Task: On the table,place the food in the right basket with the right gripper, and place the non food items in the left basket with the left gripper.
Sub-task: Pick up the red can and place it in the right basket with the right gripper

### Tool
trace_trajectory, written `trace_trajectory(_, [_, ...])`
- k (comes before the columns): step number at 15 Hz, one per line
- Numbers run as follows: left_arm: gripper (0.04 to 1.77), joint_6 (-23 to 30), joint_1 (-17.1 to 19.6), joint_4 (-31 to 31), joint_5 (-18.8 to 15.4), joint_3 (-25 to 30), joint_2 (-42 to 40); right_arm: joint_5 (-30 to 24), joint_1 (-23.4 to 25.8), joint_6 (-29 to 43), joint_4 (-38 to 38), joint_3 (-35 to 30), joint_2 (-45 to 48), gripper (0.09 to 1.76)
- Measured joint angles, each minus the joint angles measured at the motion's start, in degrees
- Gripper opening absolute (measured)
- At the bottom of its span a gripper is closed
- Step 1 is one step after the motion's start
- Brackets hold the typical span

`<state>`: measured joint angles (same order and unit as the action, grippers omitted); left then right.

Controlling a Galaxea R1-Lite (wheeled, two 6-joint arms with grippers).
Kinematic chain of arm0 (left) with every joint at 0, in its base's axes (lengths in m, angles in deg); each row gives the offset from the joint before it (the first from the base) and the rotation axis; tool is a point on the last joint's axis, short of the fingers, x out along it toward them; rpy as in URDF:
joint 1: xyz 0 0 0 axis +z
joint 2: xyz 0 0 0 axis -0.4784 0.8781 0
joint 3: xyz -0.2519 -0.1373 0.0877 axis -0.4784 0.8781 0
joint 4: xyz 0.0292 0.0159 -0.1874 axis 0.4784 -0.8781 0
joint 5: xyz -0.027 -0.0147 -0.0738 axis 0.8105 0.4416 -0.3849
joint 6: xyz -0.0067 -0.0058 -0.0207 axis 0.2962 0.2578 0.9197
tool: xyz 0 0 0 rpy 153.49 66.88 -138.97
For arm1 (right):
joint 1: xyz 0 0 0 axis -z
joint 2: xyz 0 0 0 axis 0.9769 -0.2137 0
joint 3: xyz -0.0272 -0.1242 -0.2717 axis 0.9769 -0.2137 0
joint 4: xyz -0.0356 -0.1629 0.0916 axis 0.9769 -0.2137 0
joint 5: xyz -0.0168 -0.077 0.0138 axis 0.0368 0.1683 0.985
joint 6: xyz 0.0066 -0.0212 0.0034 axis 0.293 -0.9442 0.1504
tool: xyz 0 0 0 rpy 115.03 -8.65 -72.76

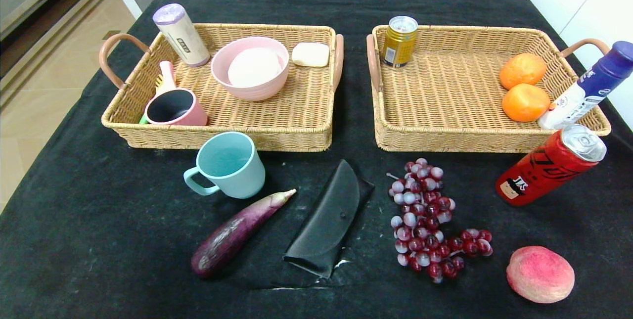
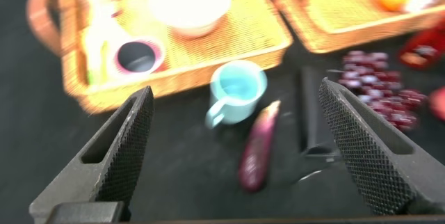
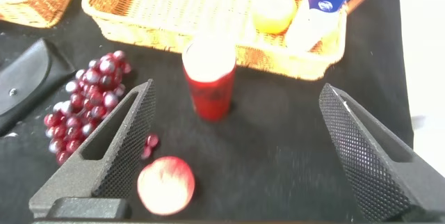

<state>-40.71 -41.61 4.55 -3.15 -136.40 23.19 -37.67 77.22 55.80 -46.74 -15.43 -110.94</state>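
Hovering wide open above the black table (image 1: 74, 200): left gripper (image 2: 236, 140) over teal mug (image 2: 236, 92), eggplant (image 2: 256, 151) and black case (image 2: 311, 116); right gripper (image 3: 236, 140) over red can (image 3: 208, 78), peach (image 3: 165, 186) and grapes (image 3: 87, 106), nothing held. Left basket (image 1: 296, 126) holding pink bowl (image 1: 250, 74), pink cup (image 1: 175, 108), cylindrical bottle (image 1: 181, 34), soap bar (image 1: 310, 54). Right basket (image 1: 445, 133) holding gold can (image 1: 399, 41), two oranges (image 1: 524, 86), with a white-and-blue bottle (image 1: 586, 89) leaning on its rim. Loose in front of the baskets: mug, eggplant, case, grapes, red can, peach.
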Motion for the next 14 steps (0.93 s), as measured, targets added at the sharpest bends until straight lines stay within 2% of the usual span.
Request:
trace_trajectory(2, [1.72,-0.22,-1.33,0.04,-2.73,-2.07,3.28,-0.02,-0.16,-0.22,0.05,1.82,-3.51,1.71])
trace_trajectory(5, [1.72,-0.23,-3.83,0.61,-4.94,-3.47,7.94,0.26,-0.90,-0.13,0.79,2.50,-7.20,1.71])
trace_trajectory(8, [1.72,-0.20,-7.96,1.85,-5.02,-3.75,12.07,0.48,-0.99,-0.09,5.28,1.69,-9.19,1.71])
trace_trajectory(11, [1.72,-0.15,-10.51,6.36,-5.07,-3.75,16.10,0.80,-0.93,-0.20,10.20,-0.32,-10.86,1.71])
trace_trajectory(14, [1.72,-0.02,-14.19,8.05,-4.86,-3.83,19.03,0.55,-1.46,-0.28,10.37,-2.13,-11.69,1.71])
